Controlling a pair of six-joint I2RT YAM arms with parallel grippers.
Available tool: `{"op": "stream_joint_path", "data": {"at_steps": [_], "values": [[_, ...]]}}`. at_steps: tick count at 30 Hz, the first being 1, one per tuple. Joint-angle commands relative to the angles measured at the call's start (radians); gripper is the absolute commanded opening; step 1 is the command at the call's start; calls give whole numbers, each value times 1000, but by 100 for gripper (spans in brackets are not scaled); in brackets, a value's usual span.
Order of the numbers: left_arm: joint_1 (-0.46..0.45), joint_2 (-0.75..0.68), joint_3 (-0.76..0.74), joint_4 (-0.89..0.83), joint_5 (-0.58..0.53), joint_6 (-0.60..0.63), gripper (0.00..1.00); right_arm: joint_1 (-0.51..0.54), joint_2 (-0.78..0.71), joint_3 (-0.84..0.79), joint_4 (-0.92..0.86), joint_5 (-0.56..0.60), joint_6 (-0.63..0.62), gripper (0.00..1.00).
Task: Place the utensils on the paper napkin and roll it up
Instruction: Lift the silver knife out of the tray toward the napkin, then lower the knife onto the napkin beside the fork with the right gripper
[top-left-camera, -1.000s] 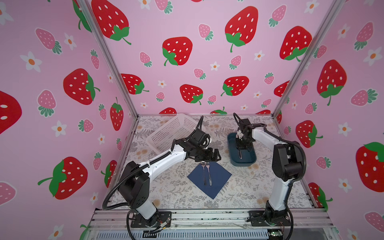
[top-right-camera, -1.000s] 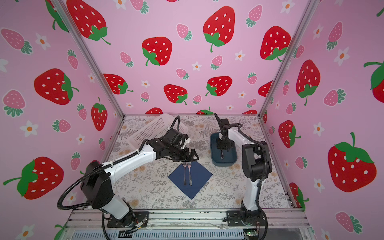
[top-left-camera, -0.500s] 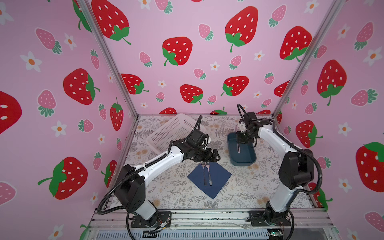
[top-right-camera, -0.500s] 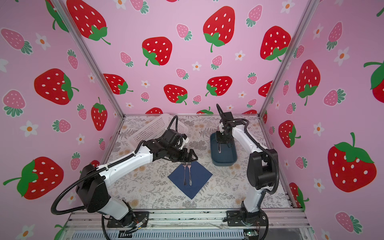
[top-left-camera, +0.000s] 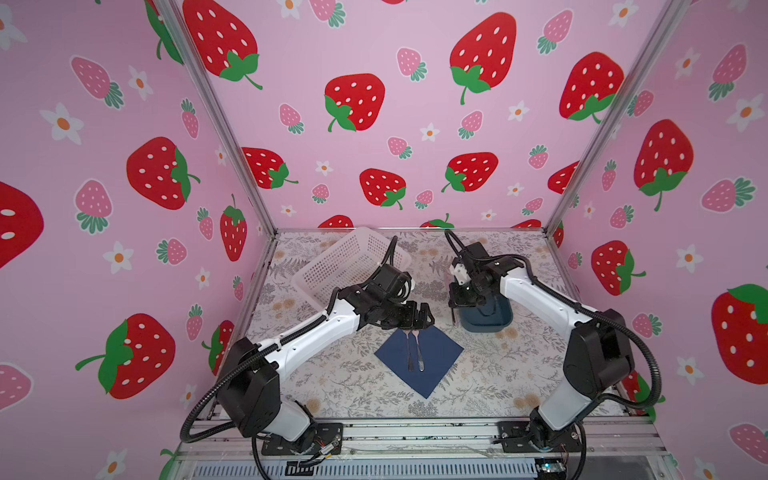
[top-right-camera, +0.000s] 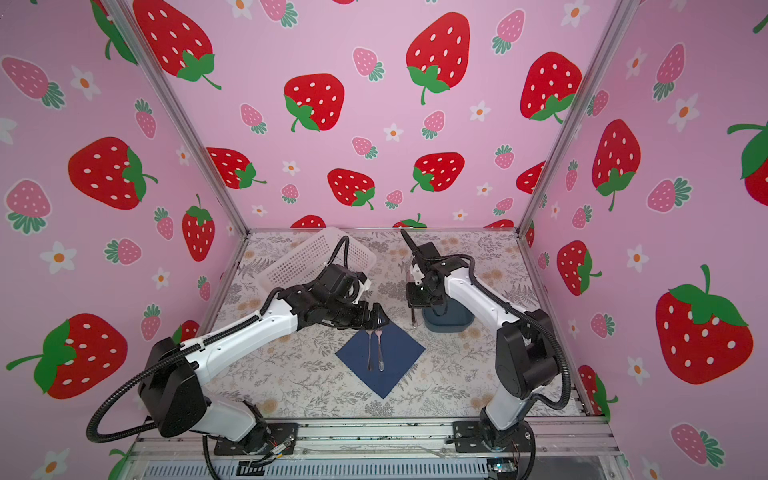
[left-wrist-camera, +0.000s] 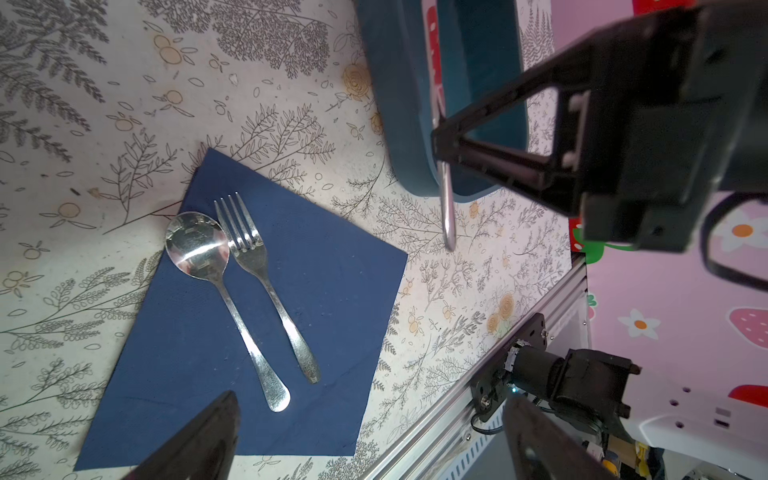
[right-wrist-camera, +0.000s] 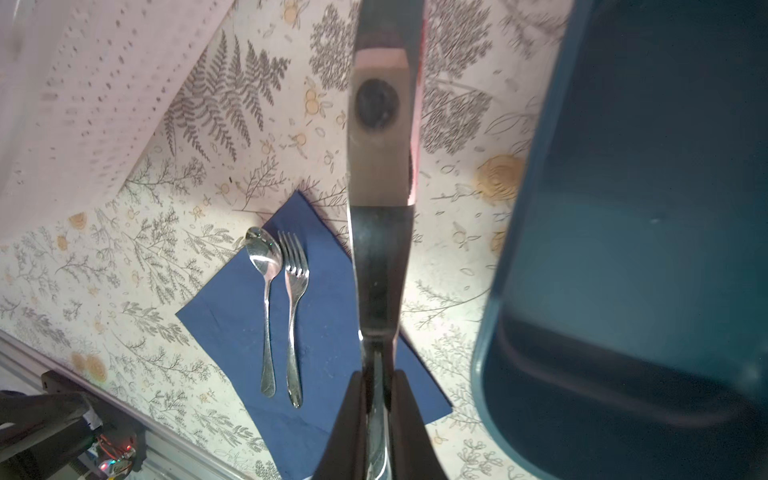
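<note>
The navy paper napkin (top-left-camera: 419, 360) (top-right-camera: 380, 359) lies as a diamond in the middle of the table. On it a spoon (left-wrist-camera: 199, 249) and a fork (left-wrist-camera: 266, 282) rest side by side, heads toward the back. My left gripper (top-left-camera: 422, 318) (left-wrist-camera: 372, 401) hovers open and empty over the napkin's far corner, above the two heads. My right gripper (top-left-camera: 457, 301) (right-wrist-camera: 379, 376) is shut on the knife (right-wrist-camera: 378, 249) (top-left-camera: 453, 318), which hangs down off the table between the napkin and the teal tray.
The teal tray (top-left-camera: 494, 324) (right-wrist-camera: 623, 249) stands right of the napkin, under the right arm. A white mesh basket (top-left-camera: 349, 262) lies tilted at the back left. An aluminium rail (left-wrist-camera: 519, 332) runs along the table's front edge.
My right gripper has lifted the knife out of the teal tray and carried it left, past the tray's edge. The left gripper has stayed open over the napkin's far corner.
</note>
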Motion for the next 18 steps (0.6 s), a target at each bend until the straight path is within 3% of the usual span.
{"op": "stream_joint_path", "data": {"at_steps": [1, 18], "values": [[8, -34, -40, 7, -29, -23, 100, 50, -35, -58, 76, -24, 83, 7], [21, -124, -136, 18, -62, -51, 99, 208, 14, -219, 225, -43, 209, 7]]}}
